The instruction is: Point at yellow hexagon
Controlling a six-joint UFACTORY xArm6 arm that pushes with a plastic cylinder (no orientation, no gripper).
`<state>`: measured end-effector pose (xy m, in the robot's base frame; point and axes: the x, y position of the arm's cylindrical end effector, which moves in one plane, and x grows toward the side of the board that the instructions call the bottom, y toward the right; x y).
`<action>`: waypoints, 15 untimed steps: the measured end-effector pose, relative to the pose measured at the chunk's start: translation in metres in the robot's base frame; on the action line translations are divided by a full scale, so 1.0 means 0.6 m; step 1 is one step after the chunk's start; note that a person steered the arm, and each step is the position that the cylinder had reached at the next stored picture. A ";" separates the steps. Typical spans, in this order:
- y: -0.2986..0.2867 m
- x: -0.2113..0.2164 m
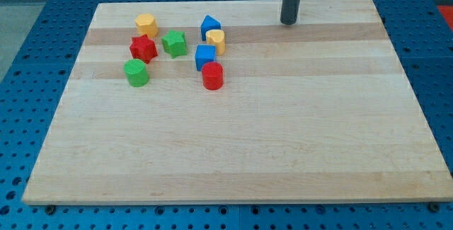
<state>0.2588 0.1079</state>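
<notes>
A pale wooden surface (pixel 233 152) lies on a blue perforated bench (pixel 21 117), its near half bare. Toward the view's upper left sits a cluster of eight blocks: nearest, a red cylinder (pixel 212 76) and, to its left, a green cylinder (pixel 136 73). Just behind the red cylinder stands a blue cube (pixel 205 56). Farther back come a red star-shaped block (pixel 143 47), a green star-shaped block (pixel 174 43) beside it, and a yellow block (pixel 216 41) of unclear shape touching the cube's upper right. Behind that stands a blue block with a peaked top (pixel 209 27). The yellow hexagon (pixel 146 25) sits farthest back on the cluster's left, just behind the red star. My tip (pixel 288 23) rests near the surface's far edge, well apart to the right of all blocks. The arm carries no jaws, only the dark rod.
</notes>
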 end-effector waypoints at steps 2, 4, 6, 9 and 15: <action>-0.025 -0.024; -0.088 -0.095; -0.093 -0.095; -0.230 -0.095; -0.564 -0.096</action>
<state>0.2013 -0.2303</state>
